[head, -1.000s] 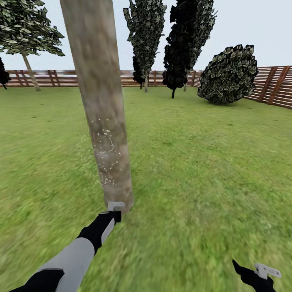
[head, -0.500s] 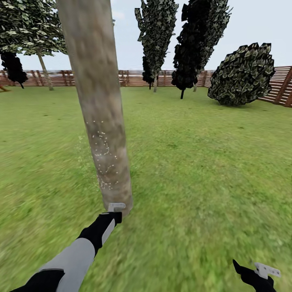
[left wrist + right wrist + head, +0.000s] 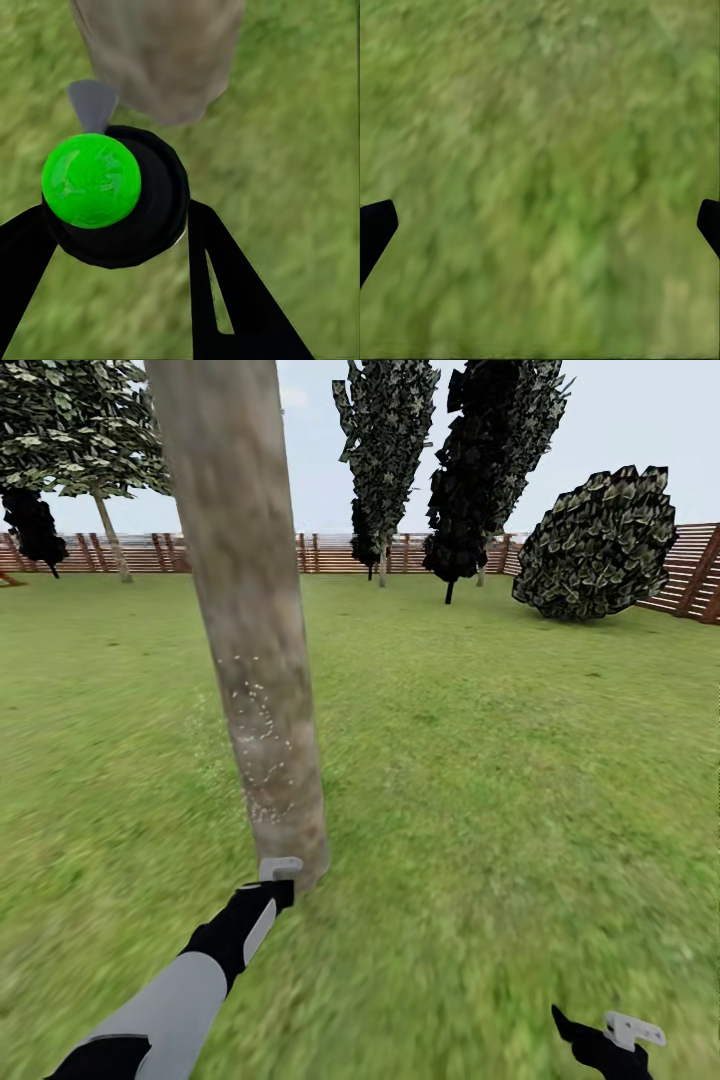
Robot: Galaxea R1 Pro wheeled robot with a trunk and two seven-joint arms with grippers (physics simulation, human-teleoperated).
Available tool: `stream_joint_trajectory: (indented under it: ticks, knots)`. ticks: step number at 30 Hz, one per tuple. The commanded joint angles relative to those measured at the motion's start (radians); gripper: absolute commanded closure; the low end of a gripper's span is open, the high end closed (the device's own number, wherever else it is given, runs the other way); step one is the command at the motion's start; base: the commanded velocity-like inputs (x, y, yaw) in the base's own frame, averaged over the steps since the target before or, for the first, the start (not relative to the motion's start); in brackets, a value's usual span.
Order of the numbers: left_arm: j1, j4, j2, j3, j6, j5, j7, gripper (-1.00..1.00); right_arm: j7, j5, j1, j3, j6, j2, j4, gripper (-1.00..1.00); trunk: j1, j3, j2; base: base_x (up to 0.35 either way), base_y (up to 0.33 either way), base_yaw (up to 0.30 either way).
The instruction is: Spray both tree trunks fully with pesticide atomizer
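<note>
Tree trunk [image 3: 250, 620]: thick, pale grey-brown, blotchy bark, rising slightly tilted from the grass in the near left of the head view, its top out of frame. Pesticide [image 3: 258, 750]: scatter of tiny whitish specks over the lower middle of the trunk, a few drifting just left of it.

Left hand [image 3: 279, 872]: at the foot of the trunk, on a black-and-grey arm reaching in from the near left. In the left wrist view the two black fingers [image 3: 225, 292] stand either side of the pesticide atomizer [image 3: 116, 199], a round black body with a bright green cap facing the camera, and pinch it. A small grey piece projects from the atomizer toward the trunk base [image 3: 161, 60], which stands close in front of it.

Right hand [image 3: 622, 1032]: low at the near right, over grass, well apart from the trunk. In the right wrist view its black fingertips [image 3: 375, 229] sit at opposite edges, spread wide, with blurred lawn between them.

Floor [image 3: 500, 780]: green lawn, running far back to a brown slatted fence [image 3: 690, 570]. Round bush [image 3: 598, 545]: far right, before the fence. Two tall dark conifers [image 3: 440, 460]: far centre. Leafy tree with a thin trunk [image 3: 70, 430]: far left.
</note>
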Motion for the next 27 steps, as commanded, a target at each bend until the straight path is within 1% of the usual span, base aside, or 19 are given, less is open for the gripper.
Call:
stream_joint_trajectory:
  ticks: [1, 4, 5, 6, 7, 10, 11, 13, 16, 20, 23, 25, 27]
  knots:
    - [0.000, -0.006, -0.001, -0.001, 0.002, 0.000, 0.000, 1.00, -0.001, 0.000, 0.000, 0.000, -0.001, 0.000, 0.006, -1.00, 0.000, 0.000, 0.000, -0.303, 0.116, 0.000]
    - [0.000, -0.023, -0.001, -0.003, 0.009, 0.000, 0.000, 1.00, -0.001, 0.000, 0.000, 0.000, -0.001, 0.000, 0.023, -1.00, 0.000, 0.000, 0.000, -0.231, 0.053, 0.000]
    - [0.000, -0.122, -0.001, -0.001, 0.011, -0.001, 0.000, 1.00, -0.001, 0.000, 0.000, 0.000, -0.002, 0.000, 0.028, -1.00, 0.000, 0.000, 0.000, -0.035, 0.006, 0.000]
    - [0.000, -0.124, -0.002, -0.001, 0.011, -0.001, 0.000, 1.00, -0.001, 0.000, 0.000, 0.000, -0.002, 0.000, 0.028, -1.00, 0.000, 0.000, 0.000, -0.011, 0.002, 0.000]
    - [0.000, -0.131, -0.003, -0.006, 0.012, -0.002, 0.000, 1.00, -0.002, 0.000, 0.000, 0.000, -0.002, 0.000, 0.028, -1.00, 0.000, 0.000, 0.000, -0.006, 0.001, 0.000]
    - [0.000, -0.190, -0.004, -0.049, 0.022, -0.003, 0.001, 1.00, -0.002, 0.000, 0.000, 0.000, -0.003, 0.000, 0.028, -1.00, 0.000, 0.000, 0.000, -0.002, 0.000, 0.000]
    - [0.000, -0.235, -0.006, -0.067, 0.071, -0.002, 0.001, 1.00, -0.002, 0.000, 0.000, 0.000, -0.003, 0.000, 0.028, -1.00, 0.000, 0.000, 0.000, 0.000, 0.000, 0.000]
    - [0.000, -0.305, -0.007, -0.072, 0.150, -0.002, 0.001, 1.00, -0.002, 0.000, 0.000, 0.000, -0.003, 0.000, 0.029, -1.00, 0.000, 0.000, 0.000, 0.000, 0.000, 0.000]
    - [0.000, -0.364, -0.005, -0.074, 0.191, -0.003, 0.001, 1.00, -0.002, 0.000, 0.000, 0.000, -0.003, 0.000, 0.031, -1.00, 0.000, 0.000, 0.000, 0.000, 0.000, 0.000]
    - [0.000, -0.374, -0.001, -0.074, 0.198, -0.004, 0.002, 1.00, -0.002, 0.000, 0.000, -0.001, -0.003, 0.000, 0.043, -1.00, 0.000, 0.000, 0.000, 0.000, 0.000, 0.000]
    - [0.000, -0.375, -0.001, -0.071, 0.197, -0.005, 0.004, 1.00, -0.002, 0.000, 0.000, -0.001, -0.003, 0.000, 0.043, -1.00, 0.000, 0.000, 0.000, 0.000, -0.159, 0.091]
    - [0.000, -0.374, -0.001, -0.071, 0.197, -0.005, 0.018, 1.00, -0.002, 0.000, 0.000, -0.001, -0.003, 0.000, 0.044, -1.00, 0.000, 0.000, 0.000, 0.000, -0.247, 0.225]
    - [0.001, -0.366, -0.001, -0.071, 0.197, -0.004, 0.045, 1.00, -0.002, 0.000, 0.000, -0.001, -0.003, 0.000, 0.044, -1.00, 0.000, 0.000, 0.000, 0.000, -0.269, 0.269]
